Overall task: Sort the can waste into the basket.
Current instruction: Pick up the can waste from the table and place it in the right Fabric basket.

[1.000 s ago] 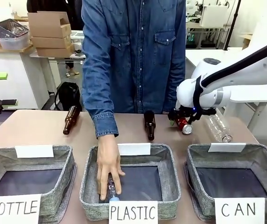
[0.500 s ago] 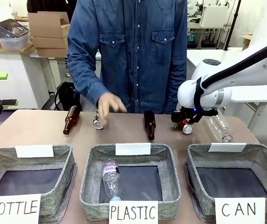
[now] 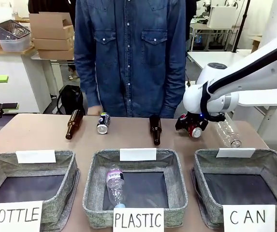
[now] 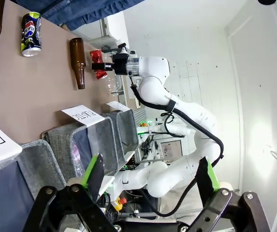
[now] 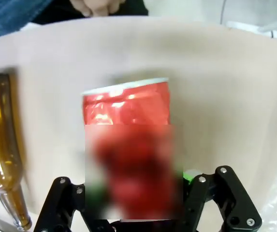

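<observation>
**Red can in the right claw at the far side, CAN basket empty**

Off the table's left side, the left gripper (image 4: 150, 166) points level with its fingers spread wide and nothing between them.

Three grey baskets line the near edge of the table (image 3: 41, 135). The one signed BOTTLE (image 3: 65, 186) is on the left. The one signed PLASTIC (image 3: 179, 188) is in the middle, with a clear plastic bottle (image 3: 114, 186) lying in it. The CAN basket (image 3: 201, 188) stands on the right, with only its dark base showing inside.

Beyond the baskets, a loose row of things runs along the far part of the table. From the left there is a brown glass bottle (image 3: 73, 124) lying down, then the black-and-silver can (image 3: 103, 123) just beside it. A second brown bottle (image 3: 155, 129) lies near the middle.

To the right of that, the right gripper (image 3: 191, 128) reaches in from the right side. It is closed narrow around the red can (image 5: 126, 104), which is clamped between the green pads with its silver end pointing away from the wrist. I cannot tell whether the can is clear of the tabletop. It sits just behind the CAN basket, close to its rim. Another clear bottle (image 3: 227, 131) lies just to the right of the claw.

At the far edge a person in a denim shirt (image 3: 128, 53) stands facing the robot. One hand (image 3: 94, 110) is down by the table edge, close behind the black-and-silver can and not touching it.
</observation>
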Motion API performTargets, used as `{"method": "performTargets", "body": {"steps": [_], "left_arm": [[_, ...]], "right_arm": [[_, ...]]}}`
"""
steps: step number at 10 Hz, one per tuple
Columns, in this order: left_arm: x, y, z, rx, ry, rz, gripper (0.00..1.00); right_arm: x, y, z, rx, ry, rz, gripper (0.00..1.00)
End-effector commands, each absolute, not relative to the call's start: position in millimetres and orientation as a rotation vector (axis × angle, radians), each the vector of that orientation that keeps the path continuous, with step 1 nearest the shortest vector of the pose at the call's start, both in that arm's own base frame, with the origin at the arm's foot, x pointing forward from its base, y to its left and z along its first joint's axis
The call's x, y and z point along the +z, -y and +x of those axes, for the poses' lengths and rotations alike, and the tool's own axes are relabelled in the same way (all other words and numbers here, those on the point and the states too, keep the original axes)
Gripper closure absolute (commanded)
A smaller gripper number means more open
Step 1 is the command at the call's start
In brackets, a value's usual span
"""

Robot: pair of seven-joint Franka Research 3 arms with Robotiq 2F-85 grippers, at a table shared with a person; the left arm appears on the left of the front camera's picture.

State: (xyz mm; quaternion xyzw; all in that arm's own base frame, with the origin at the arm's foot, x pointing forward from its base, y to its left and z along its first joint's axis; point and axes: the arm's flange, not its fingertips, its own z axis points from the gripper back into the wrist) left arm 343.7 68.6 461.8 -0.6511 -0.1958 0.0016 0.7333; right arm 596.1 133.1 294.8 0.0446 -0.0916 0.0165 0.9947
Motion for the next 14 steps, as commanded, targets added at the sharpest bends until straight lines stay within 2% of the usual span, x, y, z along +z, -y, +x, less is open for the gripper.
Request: {"method": "performTargets", "body": {"steps": [1,4,6,8,10,12,14], "left_arm": [[465,-67,344,0.006,0.438,-1.455,0.00],[465,-67,344,0.006,0.438,-1.455,0.00],[465,-67,344,0.006,0.438,-1.455,0.00],[465,-67,344,0.006,0.438,-1.455,0.00],[465,-67,344,0.006,0.438,-1.455,0.00],[465,-67,344,0.006,0.438,-1.455,0.00],[465,-67,344,0.006,0.438,-1.455,0.00]], "right_arm": [[297,-139,601,0.019,0.169,0.072,1.00],[298,-135,600,0.024,0.156,0.079,1.00],[325,-123,582,0.057,0.140,0.123,1.00],[397,-91,510,0.205,0.102,0.209,1.00],[454,-53,399,0.505,0.118,0.183,1.00],[474,-18,321,0.822,0.099,0.288,1.00],[473,2,278,0.938,0.052,0.396,1.00]]}}
